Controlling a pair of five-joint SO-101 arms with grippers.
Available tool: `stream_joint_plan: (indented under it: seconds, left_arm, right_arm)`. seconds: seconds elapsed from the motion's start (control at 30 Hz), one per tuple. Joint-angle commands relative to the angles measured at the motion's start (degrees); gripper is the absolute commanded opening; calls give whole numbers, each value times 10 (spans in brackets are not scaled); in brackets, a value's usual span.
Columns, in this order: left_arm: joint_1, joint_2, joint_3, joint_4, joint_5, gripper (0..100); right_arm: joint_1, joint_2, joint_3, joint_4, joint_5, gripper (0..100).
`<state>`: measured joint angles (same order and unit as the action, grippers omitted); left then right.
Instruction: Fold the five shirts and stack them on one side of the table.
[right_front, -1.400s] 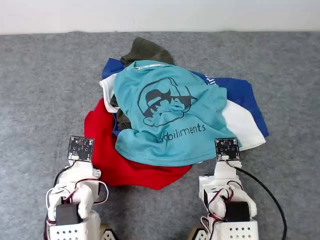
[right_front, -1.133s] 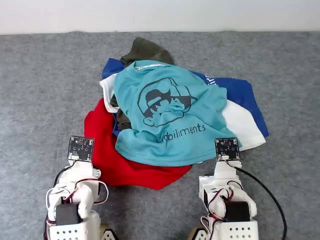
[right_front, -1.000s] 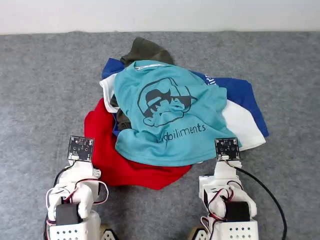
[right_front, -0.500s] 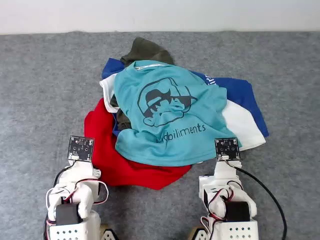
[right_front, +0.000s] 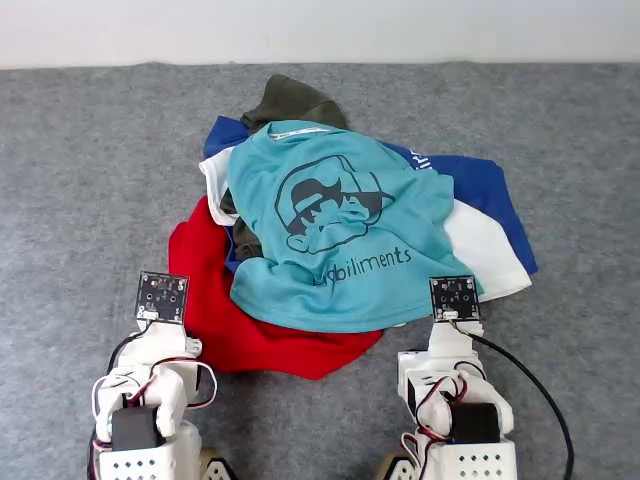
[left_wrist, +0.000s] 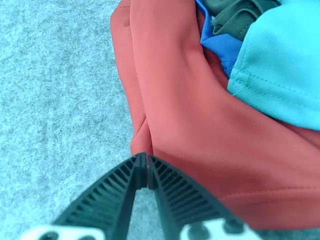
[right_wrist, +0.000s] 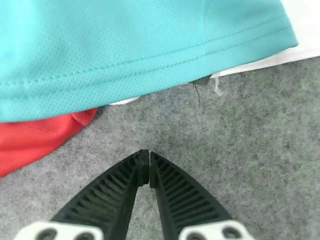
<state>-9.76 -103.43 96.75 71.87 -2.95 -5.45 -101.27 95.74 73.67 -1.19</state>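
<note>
Shirts (right_front: 340, 230) heaped, olive shirt (right_front: 290, 100) mostly covered

A robotics lab or test set-up is suggested rather than a home: a bench (right_front: 80, 180) covered wholly in grey felt-like cloth is set against a plain white wall (right_front: 320, 30). The left arm (right_front: 150, 395) and the right arm (right_front: 455, 395), small and built of white plastic, are mounted at its near edge, with thin wiring (right_front: 205, 385) and a black cable (right_front: 532, 382) left exposed. A heap of shirts (right_front: 340, 230) is piled in front of them.
</note>
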Motion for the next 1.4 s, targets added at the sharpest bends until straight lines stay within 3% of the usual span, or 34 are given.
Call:
stream_joint_plan:
  seconds: [0.0,1.37]
  left_arm:
    - [0,-4,-3,2,1,15]
    - [0,-4,-3,2,1,15]
  right_arm:
    - [-3,-12,8,5,7,9]
    - [-13,-12,8,5,6,9]
